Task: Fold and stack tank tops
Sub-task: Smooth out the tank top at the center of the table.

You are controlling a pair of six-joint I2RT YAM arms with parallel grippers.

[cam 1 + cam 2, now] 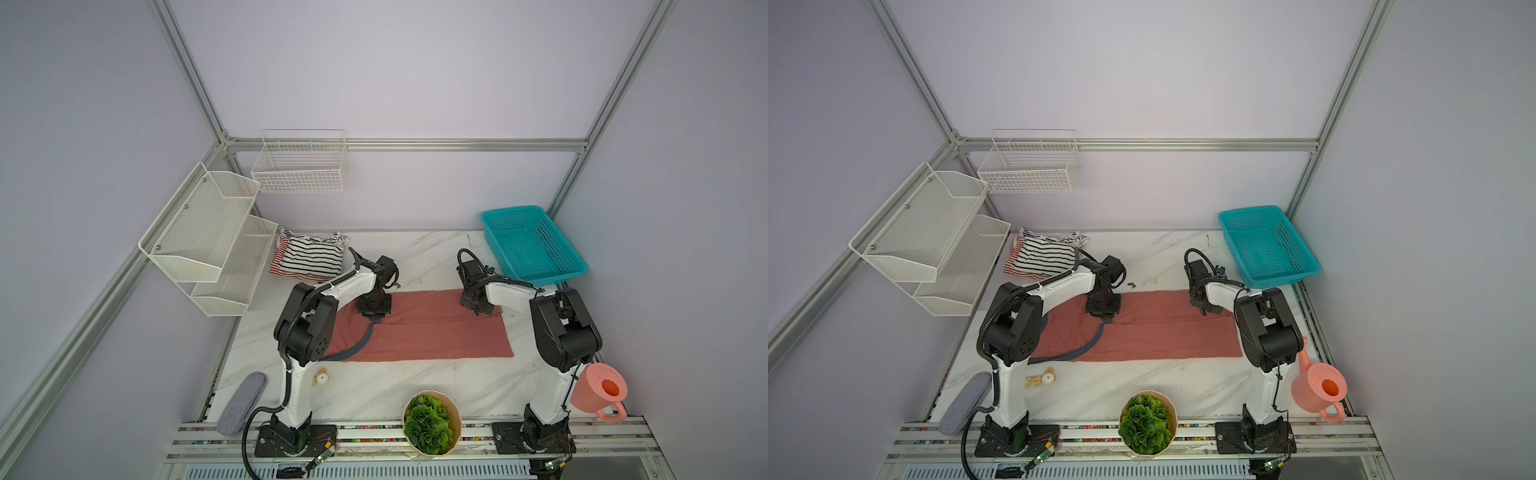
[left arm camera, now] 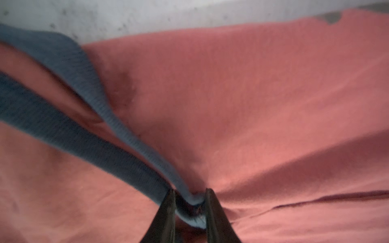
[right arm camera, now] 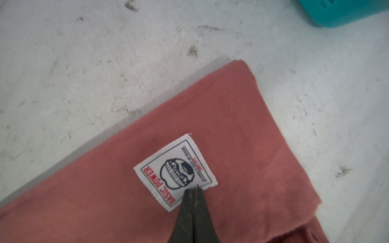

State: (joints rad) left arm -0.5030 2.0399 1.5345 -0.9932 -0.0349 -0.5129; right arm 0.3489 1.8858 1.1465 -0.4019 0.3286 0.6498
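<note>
Red top (image 1: pixel 424 332) lies flat at mid-bench (image 1: pixel 415 386), its long axis running side to side between the two arms, strap end toward the left arm and hem end toward the right. A lengthwise crease down its middle suggests the first fold is made. Left pincer (image 2: pixel 189 191) is narrowed on the blue-grey trim (image 2: pixel 117 128) at the strap end, the band caught between the jaws. Right pincer (image 3: pixel 195 189) has its jaws fully together, tips resting on the white label (image 3: pixel 175 172) at the far hem corner; whether any cloth is pinched there cannot be told. Black-striped top (image 1: pixel 309 257) sits folded on the red-striped top (image 1: pixel 279 266) in the far left corner of the bench, beyond the left pincer and well apart from the right; the left arm is the nearer to that stack. Teal basket (image 1: pixel 534 245) stands at far right, apart from the work. Judgement: the coming fold goes across the long axis, one end carried over toward the other, and each pincer already stands at its own end
</note>
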